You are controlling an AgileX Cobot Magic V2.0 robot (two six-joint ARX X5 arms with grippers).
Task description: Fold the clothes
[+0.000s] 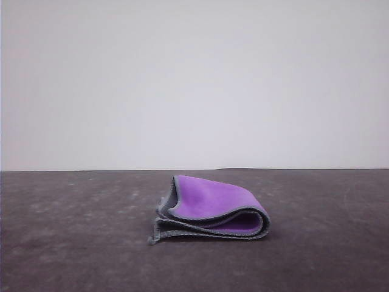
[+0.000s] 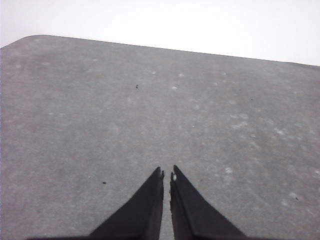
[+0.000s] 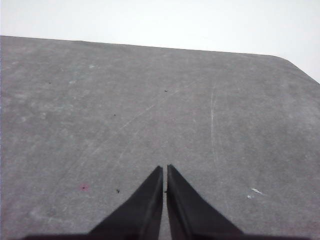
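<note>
The clothes (image 1: 213, 208) are one small cloth lying folded into a thick bundle on the dark table, a little right of centre in the front view. Its bright purple face shows on top and in the open fold, with a grey hem along the edges. In the left wrist view my left gripper (image 2: 167, 173) hovers over bare tabletop, its black fingers pressed nearly together with nothing between them. In the right wrist view my right gripper (image 3: 165, 169) is likewise shut and empty above bare tabletop.
The dark grey table (image 1: 73, 243) is scuffed and speckled, and it ends at a plain white wall behind. The left wrist view catches a rounded table corner (image 2: 30, 40). Another corner (image 3: 292, 62) appears in the right wrist view.
</note>
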